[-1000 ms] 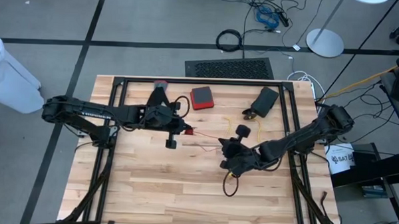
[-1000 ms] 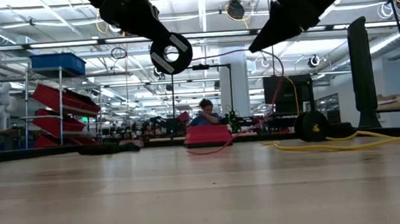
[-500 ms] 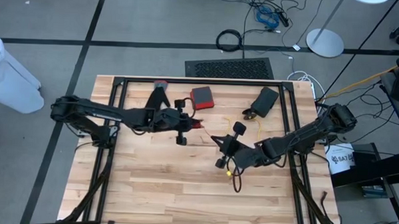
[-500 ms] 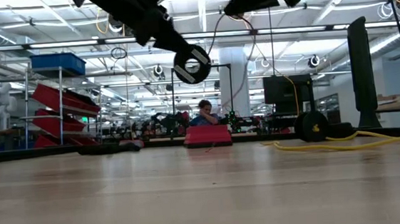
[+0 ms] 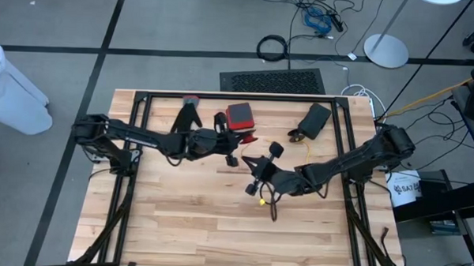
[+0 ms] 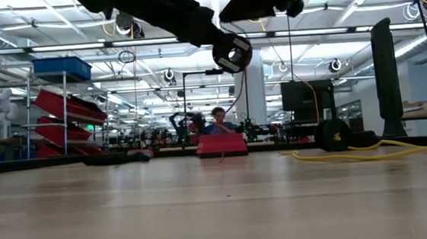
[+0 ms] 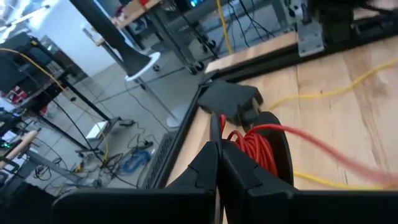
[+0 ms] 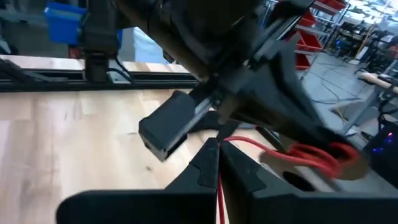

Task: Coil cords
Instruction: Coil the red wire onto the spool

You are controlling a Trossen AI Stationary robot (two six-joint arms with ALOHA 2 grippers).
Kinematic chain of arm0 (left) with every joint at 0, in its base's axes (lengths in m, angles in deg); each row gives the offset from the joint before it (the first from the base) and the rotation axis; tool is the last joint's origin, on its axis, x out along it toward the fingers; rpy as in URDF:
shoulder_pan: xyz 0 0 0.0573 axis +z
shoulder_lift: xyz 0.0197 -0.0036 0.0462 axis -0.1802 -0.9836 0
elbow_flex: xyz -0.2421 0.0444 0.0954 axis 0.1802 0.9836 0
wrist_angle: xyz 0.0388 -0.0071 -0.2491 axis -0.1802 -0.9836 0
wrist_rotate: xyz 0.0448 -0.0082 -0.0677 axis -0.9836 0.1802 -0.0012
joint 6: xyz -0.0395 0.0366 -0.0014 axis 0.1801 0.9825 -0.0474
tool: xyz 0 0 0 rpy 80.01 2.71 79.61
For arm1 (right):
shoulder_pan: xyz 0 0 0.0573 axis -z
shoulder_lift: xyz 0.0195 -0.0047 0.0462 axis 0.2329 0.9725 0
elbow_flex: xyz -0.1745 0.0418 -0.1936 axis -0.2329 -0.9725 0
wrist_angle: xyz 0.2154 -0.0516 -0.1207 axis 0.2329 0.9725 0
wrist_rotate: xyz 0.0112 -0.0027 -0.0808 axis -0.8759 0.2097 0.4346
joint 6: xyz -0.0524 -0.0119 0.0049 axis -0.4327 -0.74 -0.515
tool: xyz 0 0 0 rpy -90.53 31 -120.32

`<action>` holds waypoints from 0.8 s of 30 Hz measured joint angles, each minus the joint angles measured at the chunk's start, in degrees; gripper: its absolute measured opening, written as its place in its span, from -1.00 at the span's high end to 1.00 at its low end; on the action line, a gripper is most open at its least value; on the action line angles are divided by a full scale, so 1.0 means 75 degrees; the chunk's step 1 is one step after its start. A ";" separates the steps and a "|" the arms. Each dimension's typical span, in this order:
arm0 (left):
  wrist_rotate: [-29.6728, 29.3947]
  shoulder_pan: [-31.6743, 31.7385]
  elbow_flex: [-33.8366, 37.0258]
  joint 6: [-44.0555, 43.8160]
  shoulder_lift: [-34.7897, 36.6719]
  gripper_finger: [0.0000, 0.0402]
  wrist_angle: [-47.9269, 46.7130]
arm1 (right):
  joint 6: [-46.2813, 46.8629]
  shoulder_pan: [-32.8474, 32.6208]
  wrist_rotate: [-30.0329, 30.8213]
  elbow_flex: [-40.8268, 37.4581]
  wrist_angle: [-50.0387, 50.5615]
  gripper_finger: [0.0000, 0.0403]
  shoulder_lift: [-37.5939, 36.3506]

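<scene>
Red cord (image 7: pixel 260 142), centre frame, held between both arms: left gripper (image 5: pixel 235 151) clenched on its spool and right gripper (image 5: pixel 255 167) on the cord itself, now nearly touching after closing in. Yellow cord (image 5: pixel 265 199) trails below. Coiling appears under way.

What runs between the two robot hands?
A thin red cord, pinched by the right hand and running to the spool held by the left hand; wrist views show it best.

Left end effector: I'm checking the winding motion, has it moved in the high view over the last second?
Yes. The left end effector has travelled toward the table's right and slightly back, closing on the fixed red box.
</scene>
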 joint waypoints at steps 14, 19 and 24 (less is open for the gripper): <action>-0.0074 -0.0029 0.0000 -0.0830 -0.0038 0.96 0.0946 | -0.1016 0.0240 0.1160 0.0000 -0.1455 1.00 0.1265; 0.0014 -0.0029 0.0000 -0.1400 -0.0038 0.96 0.1293 | -0.1468 0.0261 0.1322 0.0000 -0.1895 1.00 0.1382; 0.0311 -0.0026 0.0000 -0.2038 -0.0018 0.96 0.1579 | -0.1991 0.0222 0.1831 0.0000 -0.1930 1.00 0.1386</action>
